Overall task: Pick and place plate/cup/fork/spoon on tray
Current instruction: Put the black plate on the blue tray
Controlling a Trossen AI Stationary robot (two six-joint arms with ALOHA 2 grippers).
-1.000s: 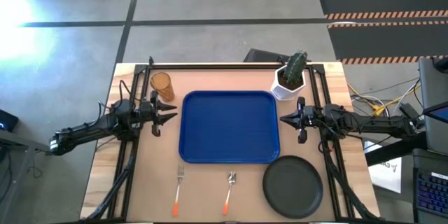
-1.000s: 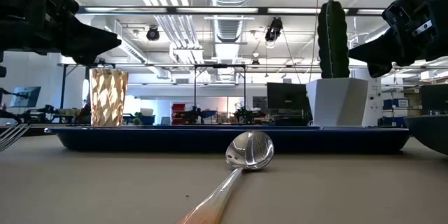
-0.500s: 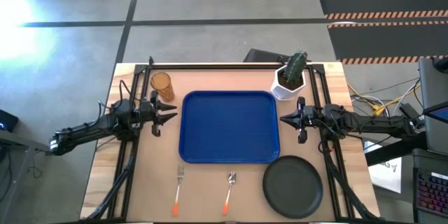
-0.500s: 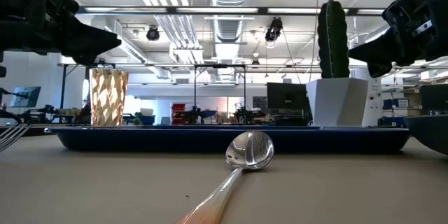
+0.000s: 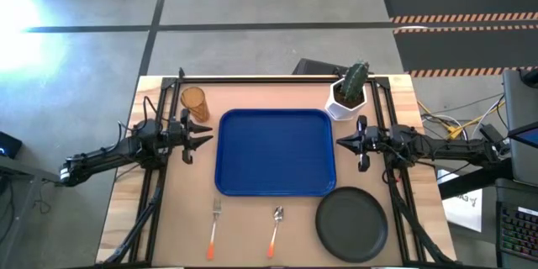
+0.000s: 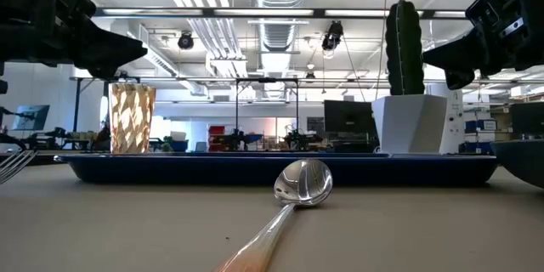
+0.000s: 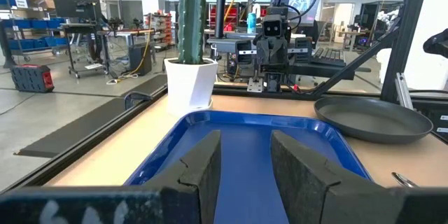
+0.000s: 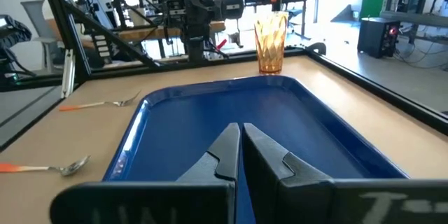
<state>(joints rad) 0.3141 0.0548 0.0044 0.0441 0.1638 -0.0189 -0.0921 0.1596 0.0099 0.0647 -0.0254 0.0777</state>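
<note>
Right gripper [image 5: 343, 143], pressed together, rose slightly beside cactus pot [image 5: 345, 101] at worktop's far edge; left gripper [image 5: 207, 139] spread, empty.

The worktop [image 5: 176, 218] is showing a smooth, matt wood surface with pale plank edges. The tray [image 5: 275, 153] is looking like glossy blue plastic, catching soft reflections along its raised edge. The plate [image 5: 351, 224] is appearing matt and dark, without shine. The cup [image 6: 133, 118] is glowing as translucent amber plastic with a faceted, rippled wall. The spoon [image 6: 303, 183] is gleaming with a polished metal bowl, mirroring the ceiling, while its handle is looking like smooth orange plastic. The fork [image 5: 214, 222] is showing metal tines and an orange plastic handle. The pot [image 7: 189, 82] is looking smooth, matt white.
</note>
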